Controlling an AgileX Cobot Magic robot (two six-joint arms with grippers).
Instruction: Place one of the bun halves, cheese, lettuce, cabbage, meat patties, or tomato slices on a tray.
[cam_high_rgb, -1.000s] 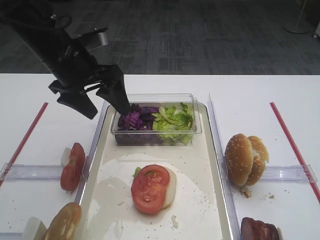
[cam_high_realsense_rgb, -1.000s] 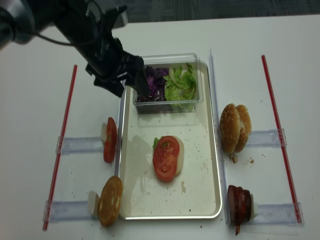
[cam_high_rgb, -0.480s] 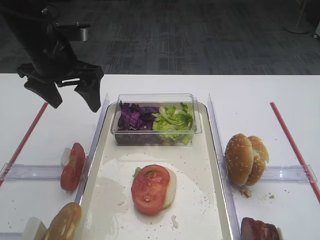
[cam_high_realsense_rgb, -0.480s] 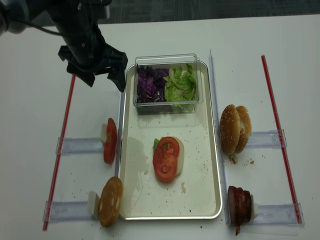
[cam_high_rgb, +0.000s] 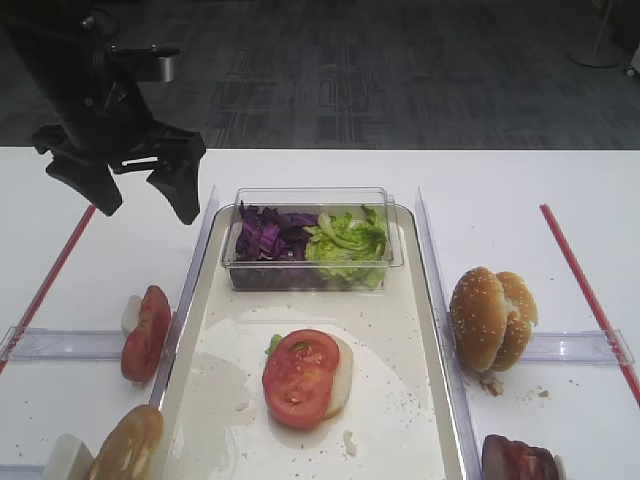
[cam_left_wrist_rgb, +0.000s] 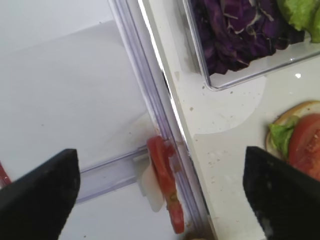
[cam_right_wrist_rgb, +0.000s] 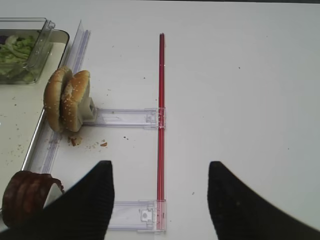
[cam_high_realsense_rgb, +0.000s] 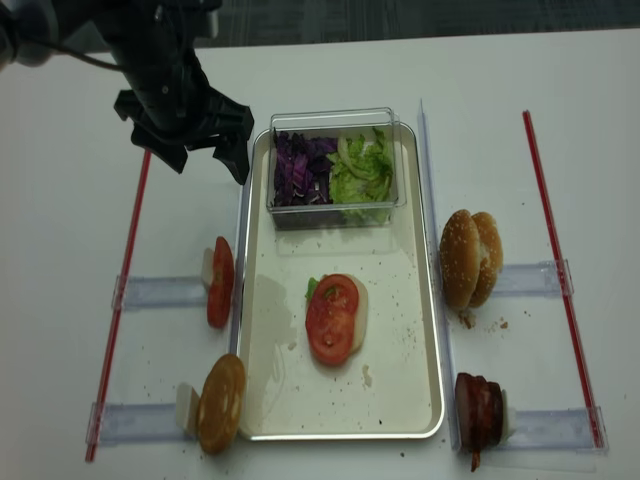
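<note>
My left gripper (cam_high_rgb: 147, 205) hangs open and empty above the table, just left of the cream tray (cam_high_rgb: 390, 330) at its far end. In the left wrist view its fingers (cam_left_wrist_rgb: 40, 195) straddle an upright tomato slice (cam_left_wrist_rgb: 162, 180) beside the tray's rim. On the tray lies a pale bun base topped with lettuce and tomato slices (cam_high_rgb: 300, 375). A clear tub at the tray's far end holds purple cabbage (cam_high_rgb: 268, 235) and lettuce (cam_high_rgb: 348, 238). My right gripper (cam_right_wrist_rgb: 160, 167) is open over bare table, right of the sesame bun halves (cam_right_wrist_rgb: 67, 100) and a meat patty (cam_right_wrist_rgb: 27, 195).
Clear plastic holders flank the tray, carrying a tomato slice (cam_high_realsense_rgb: 220, 282) and a bun half (cam_high_realsense_rgb: 222, 400) on the left, and buns (cam_high_realsense_rgb: 470, 258) and meat (cam_high_realsense_rgb: 480, 408) on the right. Red strips (cam_high_realsense_rgb: 130, 260) (cam_high_realsense_rgb: 555, 250) run along both outer sides.
A second ago one left finger reached into the tub's cabbage side. The left gripper has since pulled up and away to the left, still open, and is now moving slowly.
</note>
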